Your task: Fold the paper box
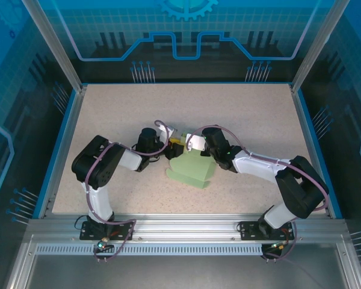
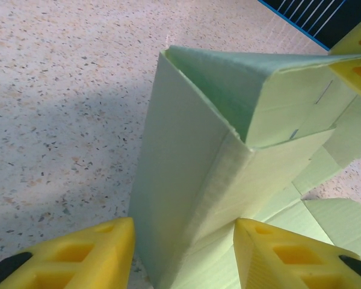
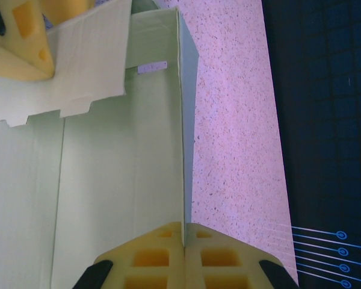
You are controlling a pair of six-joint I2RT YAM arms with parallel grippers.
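Right gripper (image 3: 184, 232) fingers pinched shut on paper box (image 3: 108, 198) wall edge; left gripper (image 2: 183, 238) fingers apart, straddling a raised box corner. Box sits at table (image 1: 259, 114) middle, partly folded.

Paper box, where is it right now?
In the top view the paper box lies mid-table, on the near side of the left gripper and the right gripper, which pinches one wall's edge.

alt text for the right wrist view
The right gripper, at the bottom edge, is pinched shut on the upright wall of the pale green paper box. The left gripper is at a pale flap at top left; speckled table lies to the right.
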